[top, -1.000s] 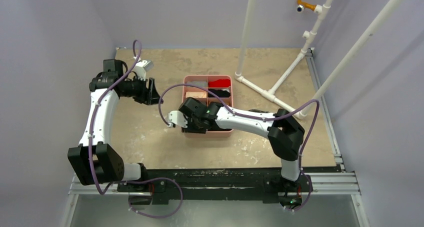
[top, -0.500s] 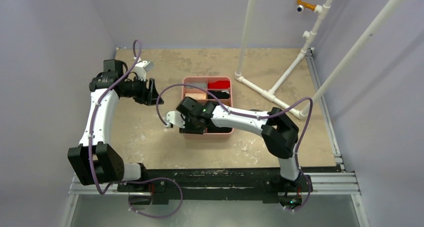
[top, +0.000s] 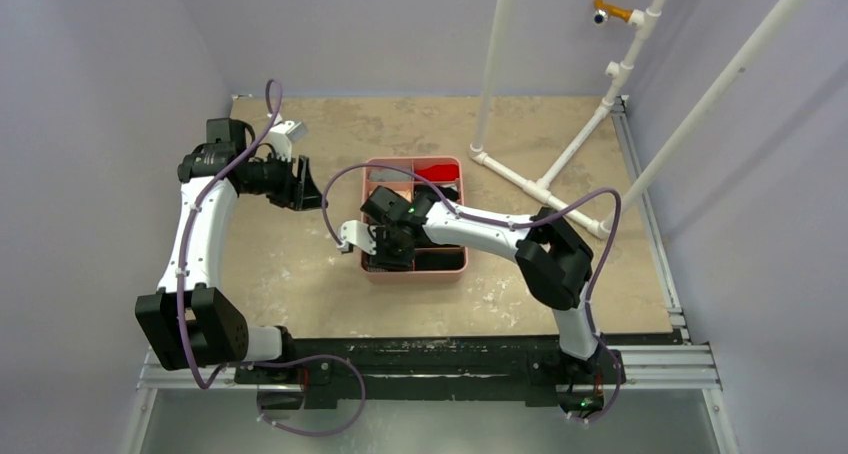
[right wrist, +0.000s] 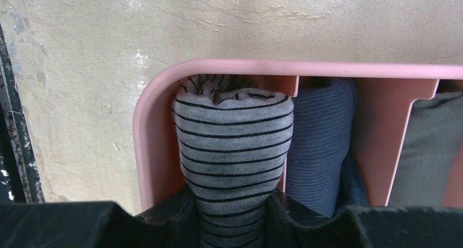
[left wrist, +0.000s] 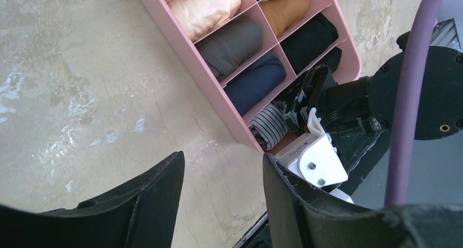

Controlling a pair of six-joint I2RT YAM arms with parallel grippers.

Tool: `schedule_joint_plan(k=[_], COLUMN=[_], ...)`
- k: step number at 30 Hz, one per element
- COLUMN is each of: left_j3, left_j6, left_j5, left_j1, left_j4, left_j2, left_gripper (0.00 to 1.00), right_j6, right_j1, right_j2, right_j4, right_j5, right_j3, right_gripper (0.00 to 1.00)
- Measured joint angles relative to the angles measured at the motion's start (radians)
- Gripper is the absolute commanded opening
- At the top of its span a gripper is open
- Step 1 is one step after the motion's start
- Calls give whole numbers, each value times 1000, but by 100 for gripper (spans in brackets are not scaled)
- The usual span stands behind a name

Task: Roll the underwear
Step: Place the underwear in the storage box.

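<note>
The striped underwear (right wrist: 233, 149), grey with thin dark lines, is rolled into a tight bundle and stands in the corner compartment of the pink tray (right wrist: 147, 128), the corner towards the bench's near edge and left side. The right claw (right wrist: 232, 210) is clenched on its lower part, one finger on either side.

Only the right wrist view shows this grip closely, with a navy roll (right wrist: 316, 144) in the next compartment and a grey roll (right wrist: 426, 149) beyond that. From above, the right claw (top: 385, 249) covers most of the bundle. There the tray (top: 415, 272) sits near the middle of the bench (top: 300, 274), and something red (top: 438, 167) lies in a far compartment.

The left wrist view looks across the tray (left wrist: 191, 57) from the side. It shows the striped underwear (left wrist: 270, 125) at the end of a row after the navy roll (left wrist: 254, 84), grey roll (left wrist: 237, 43) and a peach roll (left wrist: 205, 10). An orange-brown roll (left wrist: 286, 7) and a black roll (left wrist: 311, 40) fill the row behind.

The left claw (left wrist: 223, 166) is released, with bare bench (left wrist: 82, 95) between its fingers. It hangs left of the tray, towards the bench's far-left corner (top: 300, 186).
</note>
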Motion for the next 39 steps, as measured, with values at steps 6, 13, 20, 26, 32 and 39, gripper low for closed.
schedule_joint_plan(k=[6,13,20,26,32,39], left_j3=[0,3,6,6,6,6], left_j6=[0,0,0,0,1,4], left_j5=[7,14,17,19,22,22], left_j1=[0,0,0,0,0,0], left_j4=[-5,-6,-12,-13,-13,-14], left_j2=[3,8,8,9,9,9], left_gripper=[53,53,53,53,53,53], right_j6=[-13,-25,-24,-22,-21,-21], right_j1=[-17,-23,-28,-33,-38,-42], right_j2=[18,47,50,36,36,36], right_j4=[-16,-46,-52,-76,-90,-98], right_j5=[-48,-80,-82,-118,-132,-146], right_j3=[17,49,55,92,105,112], right_gripper=[2,18,52,57,62,64])
